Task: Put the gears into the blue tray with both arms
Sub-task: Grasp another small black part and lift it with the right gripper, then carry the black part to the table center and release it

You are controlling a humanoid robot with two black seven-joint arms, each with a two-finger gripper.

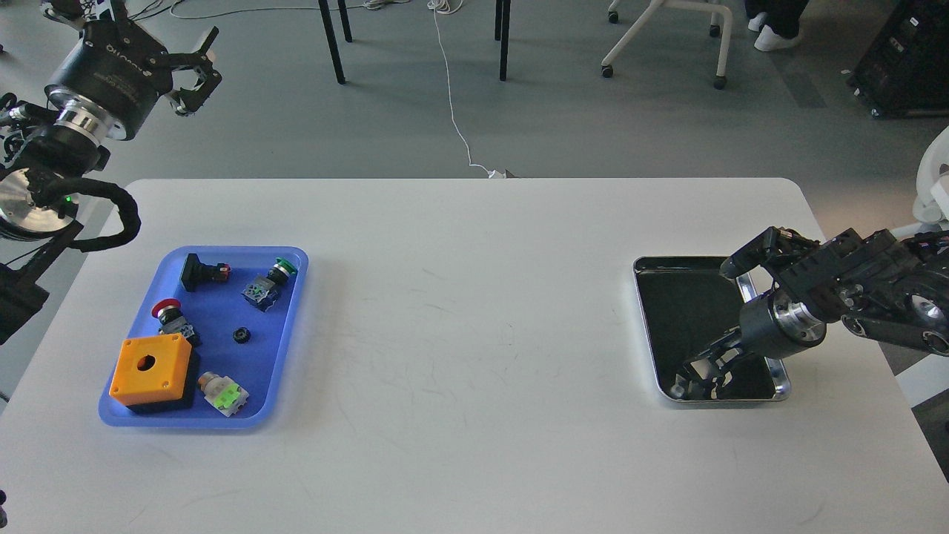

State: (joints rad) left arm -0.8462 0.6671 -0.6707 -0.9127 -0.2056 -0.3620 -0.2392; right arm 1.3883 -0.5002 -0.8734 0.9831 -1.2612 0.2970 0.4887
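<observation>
The blue tray (261,363) lies at the table's left. One small black gear (241,335) rests on its floor near the middle. My left gripper (197,68) hangs high beyond the table's far-left corner, well apart from the tray, its fingers spread open and empty. My right gripper (693,380) reaches down into the front end of the silver tray (646,262) at the table's right. Its dark fingers merge with the tray's dark reflective bottom, so I cannot tell how they stand. A second gear cannot be made out there.
The blue tray also holds an orange box (150,368), a red-capped switch (167,313), a green-capped switch (270,283), a black switch (201,273) and a pale green one (223,394). Chair and table legs stand on the floor beyond the white table (474,311).
</observation>
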